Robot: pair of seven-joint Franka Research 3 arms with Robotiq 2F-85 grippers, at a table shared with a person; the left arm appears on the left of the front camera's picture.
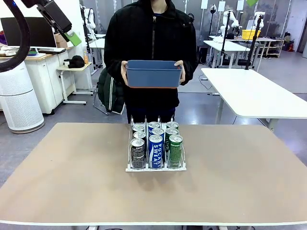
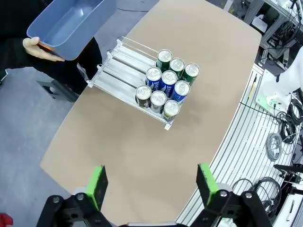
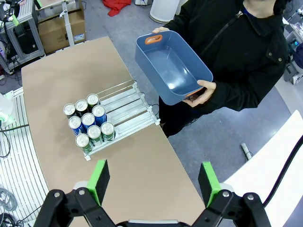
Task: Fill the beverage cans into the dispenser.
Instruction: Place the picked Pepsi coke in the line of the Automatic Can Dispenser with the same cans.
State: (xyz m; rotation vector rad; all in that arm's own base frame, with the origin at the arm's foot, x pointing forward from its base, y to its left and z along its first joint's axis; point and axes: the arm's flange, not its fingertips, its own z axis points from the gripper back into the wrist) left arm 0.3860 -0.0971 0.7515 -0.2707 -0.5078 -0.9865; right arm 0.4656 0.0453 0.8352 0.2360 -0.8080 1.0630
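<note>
A person [image 1: 151,43] in a black jacket stands at the far side of the tan surface [image 1: 72,172], holding a blue bin [image 1: 153,73] in both hands. At the surface's middle, the clear three-lane dispenser [image 1: 129,153] carries nine beverage cans [image 1: 155,149], packed three to a lane at its near end. Both the left end effector [image 2: 151,187] and the right end effector [image 3: 154,182] hang high above, jaws spread wide and grasping nothing.

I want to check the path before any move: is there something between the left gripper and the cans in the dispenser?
Nothing visible. The left gripper, jaws open, hangs high above bare table. The nine beverage cans stand in the dispenser; the person holds the blue bin off the table.
</note>
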